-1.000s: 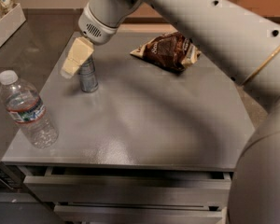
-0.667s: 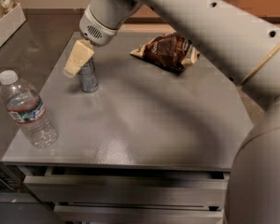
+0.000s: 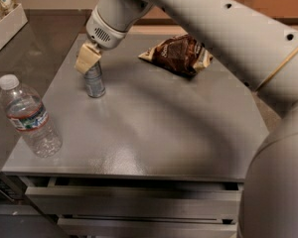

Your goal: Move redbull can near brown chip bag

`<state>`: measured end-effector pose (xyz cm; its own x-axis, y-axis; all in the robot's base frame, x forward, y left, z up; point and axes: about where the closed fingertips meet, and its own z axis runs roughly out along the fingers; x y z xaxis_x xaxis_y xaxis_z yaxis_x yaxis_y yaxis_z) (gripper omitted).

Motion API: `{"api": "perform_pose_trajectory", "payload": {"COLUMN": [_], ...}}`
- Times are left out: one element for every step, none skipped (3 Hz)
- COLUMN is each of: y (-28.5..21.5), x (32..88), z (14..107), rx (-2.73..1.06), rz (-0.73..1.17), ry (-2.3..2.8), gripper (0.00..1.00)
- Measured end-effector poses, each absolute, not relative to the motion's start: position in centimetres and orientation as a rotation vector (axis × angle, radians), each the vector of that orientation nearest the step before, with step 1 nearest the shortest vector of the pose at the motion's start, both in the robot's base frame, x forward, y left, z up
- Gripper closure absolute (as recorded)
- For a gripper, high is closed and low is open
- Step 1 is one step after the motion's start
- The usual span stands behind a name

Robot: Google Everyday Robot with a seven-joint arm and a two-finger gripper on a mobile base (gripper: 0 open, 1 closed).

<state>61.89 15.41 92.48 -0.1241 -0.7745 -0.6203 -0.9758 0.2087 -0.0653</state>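
Note:
The redbull can (image 3: 95, 83) stands upright on the grey table (image 3: 154, 128), left of its middle. The brown chip bag (image 3: 180, 53) lies at the back of the table, to the right of the can and well apart from it. My gripper (image 3: 89, 62) hangs from the arm at the can's top; its cream tip covers the can's upper left part. The can's top is hidden behind it.
A clear water bottle (image 3: 29, 118) with a white cap stands at the table's front left corner. A white tray (image 3: 7, 26) with packets is at the far left on a darker counter. Drawers (image 3: 134, 202) sit below the table's front edge. My arm spans the upper right.
My gripper has shifted slightly to the right, closer onto the can's top. The can, the bag and the bottle have not moved.

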Motion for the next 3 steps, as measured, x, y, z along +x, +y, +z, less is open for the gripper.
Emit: {"api": "perform_pose_trajectory", "payload": {"y": [14.2, 11.9, 9.3], "x": [62.9, 64.8, 66.9], "z": [93.7, 95.4, 96.3], "rx": [-1.577, -1.506, -1.448], "rz": [0.484, 0.456, 0.414], "ry": [1.946, 1.946, 1.967], "gripper": [0.87, 1.00, 1.00]}}
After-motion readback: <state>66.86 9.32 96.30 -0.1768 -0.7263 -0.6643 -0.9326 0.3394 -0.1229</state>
